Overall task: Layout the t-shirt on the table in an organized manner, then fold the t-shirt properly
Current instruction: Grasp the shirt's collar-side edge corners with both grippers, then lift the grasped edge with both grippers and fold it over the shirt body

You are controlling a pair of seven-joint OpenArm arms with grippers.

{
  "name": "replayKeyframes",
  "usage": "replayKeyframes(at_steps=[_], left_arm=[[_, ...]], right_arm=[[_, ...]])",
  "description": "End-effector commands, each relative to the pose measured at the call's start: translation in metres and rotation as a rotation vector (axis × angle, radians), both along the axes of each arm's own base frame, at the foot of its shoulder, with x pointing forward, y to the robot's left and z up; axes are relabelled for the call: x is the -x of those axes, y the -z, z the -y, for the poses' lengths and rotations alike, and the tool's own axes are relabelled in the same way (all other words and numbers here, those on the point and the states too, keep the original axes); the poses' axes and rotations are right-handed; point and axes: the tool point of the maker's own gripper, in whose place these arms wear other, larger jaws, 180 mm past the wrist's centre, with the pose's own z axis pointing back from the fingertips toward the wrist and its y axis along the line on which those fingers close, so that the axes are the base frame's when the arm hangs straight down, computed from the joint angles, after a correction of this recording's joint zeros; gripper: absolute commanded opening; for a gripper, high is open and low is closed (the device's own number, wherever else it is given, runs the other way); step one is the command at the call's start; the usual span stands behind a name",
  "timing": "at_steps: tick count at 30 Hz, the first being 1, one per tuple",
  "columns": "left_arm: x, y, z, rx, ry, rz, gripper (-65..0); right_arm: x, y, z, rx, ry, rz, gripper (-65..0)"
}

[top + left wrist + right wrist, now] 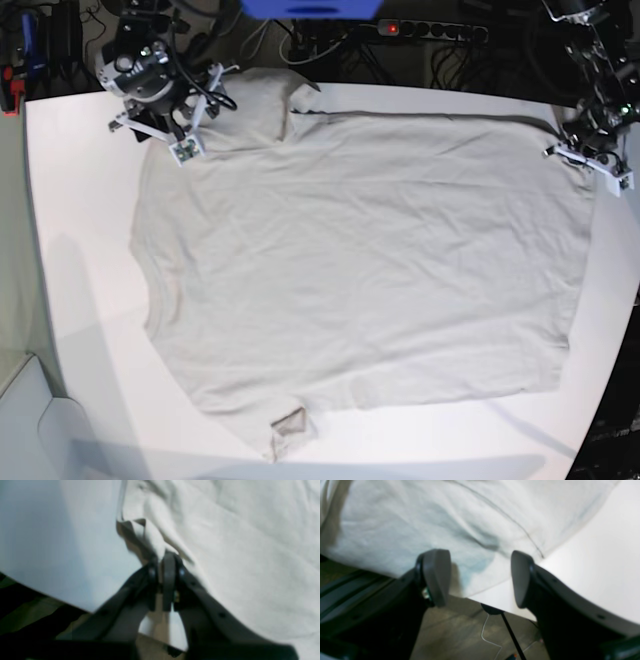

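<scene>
The light grey-beige t-shirt (360,270) lies spread out over most of the white table (80,300), with light wrinkles. One small corner (290,425) near the front edge is turned over. My left gripper (166,556) is shut on a pinched fold of the t-shirt's (237,542) edge, at the table's far right corner in the base view (583,152). My right gripper (478,577) is open just above the t-shirt's (395,530) edge by the far left corner (185,140), with nothing between its fingers (437,575).
A power strip (430,28) with a red light and tangled cables lie behind the table's far edge. Both grippers hang near that edge, and the floor (460,632) with a thin cable shows below it. Bare tabletop (62,542) runs beside the shirt.
</scene>
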Motion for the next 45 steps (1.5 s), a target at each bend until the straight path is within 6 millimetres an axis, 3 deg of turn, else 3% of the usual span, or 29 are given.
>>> replayKeyframes(at_steps=[1,10,20,22,26,27,32,36,45], left_arm=[[-0.005,-0.011,-0.009,-0.029,0.004,0.025,-64.9],[-0.006,-0.011,-0.010,-0.032,0.008,0.024,-64.9],[-0.006,-0.012,-0.011,-0.035,0.005,0.025,-64.9],[-0.006,-0.012,-0.011,-0.035,0.005,0.025,-64.9],[-0.006,-0.012,-0.011,-0.035,0.005,0.025,-64.9],[-0.006,-0.012,-0.011,-0.035,0.005,0.025,-64.9],[-0.009,-0.018,-0.011,-0.041,0.012,0.041,-64.9],[-0.018,-0.037,-0.008,-0.073,0.034,0.089,-64.9],[-0.034,-0.082,0.006,-0.124,0.096,0.146,-64.9]], right_arm=[[-0.004,-0.005,-0.001,-0.011,0.000,0.023,-27.7],[0.016,0.025,-0.006,-0.041,0.003,-0.080,-31.4],[0.018,0.028,-0.007,-0.044,0.003,-0.091,-32.7],[0.018,0.028,-0.007,-0.044,0.003,-0.091,-38.8],[0.016,0.028,-0.007,-0.041,0.002,-0.089,-61.8],[0.016,0.027,-0.006,-0.038,0.002,-0.087,-65.0],[0.006,0.013,-0.003,-0.023,0.003,-0.036,-65.0],[-0.008,-0.011,0.002,0.003,0.004,0.043,-65.0],[-0.025,-0.022,0.002,0.006,0.003,0.096,-65.0]])
